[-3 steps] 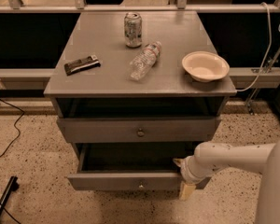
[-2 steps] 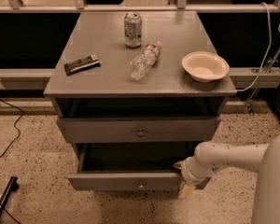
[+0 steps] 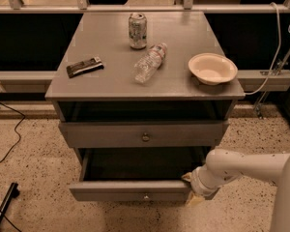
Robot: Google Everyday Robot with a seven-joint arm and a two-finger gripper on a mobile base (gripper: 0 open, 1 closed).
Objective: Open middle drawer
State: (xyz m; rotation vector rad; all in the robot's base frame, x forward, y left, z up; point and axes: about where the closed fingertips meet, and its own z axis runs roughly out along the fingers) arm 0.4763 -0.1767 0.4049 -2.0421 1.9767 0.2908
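Note:
The grey cabinet (image 3: 77, 88) shows two drawer fronts. The upper, taller front (image 3: 106, 134) has a round knob and stands slightly out, with a dark gap above it. Below it, the middle drawer (image 3: 116, 191), with a low flat front and a small knob (image 3: 146, 196), is pulled well out and its dark inside shows. The lowest drawer is hidden beneath it. My gripper (image 3: 192, 190), on the white arm (image 3: 241, 166) coming from the right, is at the right end of the middle drawer's front, pressed against its corner.
On the cabinet top lie a soda can (image 3: 137, 31), a plastic bottle on its side (image 3: 150, 62), a dark snack bar (image 3: 84, 66) and a cream bowl (image 3: 212, 68). Cables (image 3: 12, 132) run on the speckled floor at left. A black bar (image 3: 4, 207) lies at bottom left.
Almost nothing. The white arm has shifted slightly at the drawer's right corner; the middle drawer is pulled out slightly further than before.

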